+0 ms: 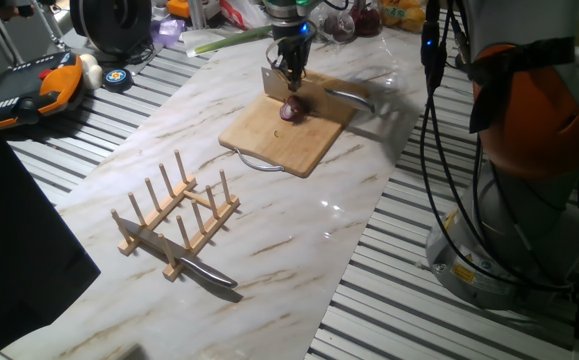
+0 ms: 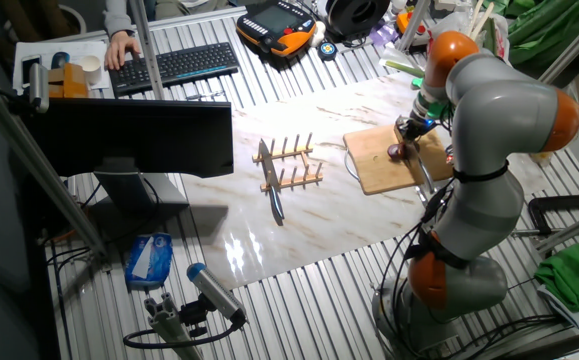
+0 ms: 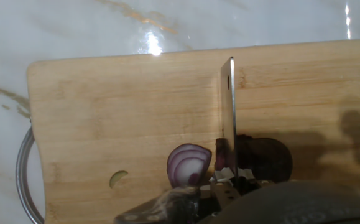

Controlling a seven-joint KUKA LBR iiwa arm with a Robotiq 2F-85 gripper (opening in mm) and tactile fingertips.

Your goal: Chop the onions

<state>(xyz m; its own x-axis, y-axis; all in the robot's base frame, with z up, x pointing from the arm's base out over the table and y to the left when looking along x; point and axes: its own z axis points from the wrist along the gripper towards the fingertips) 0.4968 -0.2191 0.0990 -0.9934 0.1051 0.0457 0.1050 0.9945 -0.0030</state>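
A small purple-red onion (image 1: pixel 292 108) lies on the wooden cutting board (image 1: pixel 299 140), split in two. In the hand view a cut piece (image 3: pixel 189 165) shows its white rings left of the blade, and the dark bulk (image 3: pixel 267 158) lies to the right. My gripper (image 1: pixel 291 66) hangs directly over the onion, shut on a knife (image 3: pixel 230 118). The blade (image 1: pixel 277 82) points down between the two onion parts. In the other fixed view the gripper (image 2: pixel 413 128) stands over the onion (image 2: pixel 396 152) on the board (image 2: pixel 379 165).
A wooden peg rack (image 1: pixel 174 215) stands mid-table with a second knife (image 1: pixel 207 272) lying at its base. The metal handle of the knife in my gripper sticks out over the board's right edge. A wire loop (image 1: pixel 259 163) sticks out from the board's near side. Clutter lines the far table edge.
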